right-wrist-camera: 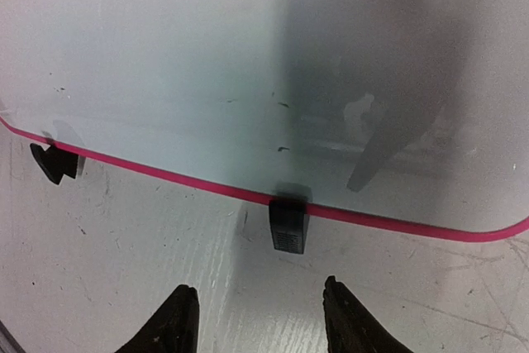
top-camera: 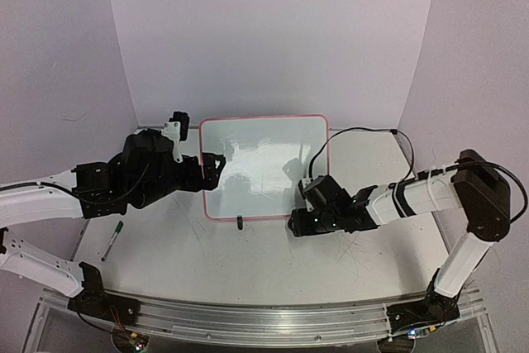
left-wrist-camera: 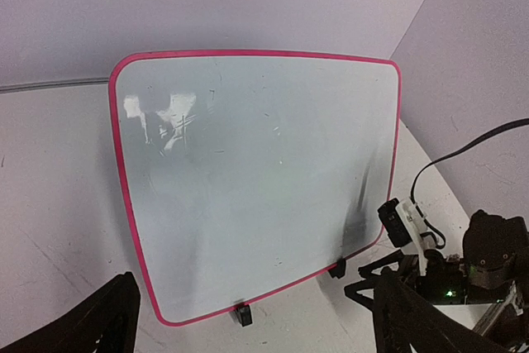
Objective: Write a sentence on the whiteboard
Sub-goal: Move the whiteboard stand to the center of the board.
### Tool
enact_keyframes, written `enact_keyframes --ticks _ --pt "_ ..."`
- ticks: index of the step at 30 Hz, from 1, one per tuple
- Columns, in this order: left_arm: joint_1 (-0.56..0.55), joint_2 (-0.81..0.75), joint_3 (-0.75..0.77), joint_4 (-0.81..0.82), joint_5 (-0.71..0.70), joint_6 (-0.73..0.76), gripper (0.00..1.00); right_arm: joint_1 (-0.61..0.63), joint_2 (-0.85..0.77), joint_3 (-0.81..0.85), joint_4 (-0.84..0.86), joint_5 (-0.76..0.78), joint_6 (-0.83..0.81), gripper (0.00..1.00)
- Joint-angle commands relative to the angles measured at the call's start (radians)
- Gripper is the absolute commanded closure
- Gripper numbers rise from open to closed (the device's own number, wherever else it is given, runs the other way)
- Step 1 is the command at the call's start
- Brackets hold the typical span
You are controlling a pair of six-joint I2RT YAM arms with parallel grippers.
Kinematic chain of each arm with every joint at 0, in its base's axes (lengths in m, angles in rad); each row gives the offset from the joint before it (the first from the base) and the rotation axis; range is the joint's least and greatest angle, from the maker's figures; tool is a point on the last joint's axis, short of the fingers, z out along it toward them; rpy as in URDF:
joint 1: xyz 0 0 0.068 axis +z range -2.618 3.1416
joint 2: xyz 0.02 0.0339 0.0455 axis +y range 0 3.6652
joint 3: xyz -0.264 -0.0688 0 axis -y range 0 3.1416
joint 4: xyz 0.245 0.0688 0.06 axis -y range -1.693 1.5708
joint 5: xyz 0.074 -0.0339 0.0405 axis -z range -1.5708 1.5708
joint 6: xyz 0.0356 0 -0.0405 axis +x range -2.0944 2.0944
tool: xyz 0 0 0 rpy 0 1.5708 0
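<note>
With no sentence written yet, the step looks to be gripping the whiteboard [top-camera: 264, 163] by its bottom edge, at a black clip foot. The right pincer [top-camera: 299, 222], half open and empty, hovers near a foot clip [right-wrist-camera: 289, 226] at the board's 5 o'clock corner. The left pincer [top-camera: 216, 163], spread wide and empty, sits just beside the 9 o'clock edge of the board, which stands mid-worktop.

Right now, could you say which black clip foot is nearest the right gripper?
The foot centred just ahead of the right gripper; the other foot stands well off to one side.
</note>
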State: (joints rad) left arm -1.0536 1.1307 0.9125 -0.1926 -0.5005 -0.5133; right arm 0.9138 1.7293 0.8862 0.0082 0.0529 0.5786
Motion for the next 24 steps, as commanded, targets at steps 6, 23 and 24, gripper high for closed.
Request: enact_keyframes --ticks 6,23,24 --pt "0.085 -0.016 0.007 -0.082 -0.018 -0.032 0.01 0.024 0.068 -0.001 0.149 0.227 0.015 0.65" --pt "0.278 0.012 0.056 -0.220 0.033 -0.033 0.01 0.025 0.097 -0.084 0.297 0.289 -0.034 0.95" --pt "0.302 0.018 0.057 -0.232 0.051 -0.034 0.01 0.024 0.088 -0.095 0.297 0.296 -0.038 0.97"
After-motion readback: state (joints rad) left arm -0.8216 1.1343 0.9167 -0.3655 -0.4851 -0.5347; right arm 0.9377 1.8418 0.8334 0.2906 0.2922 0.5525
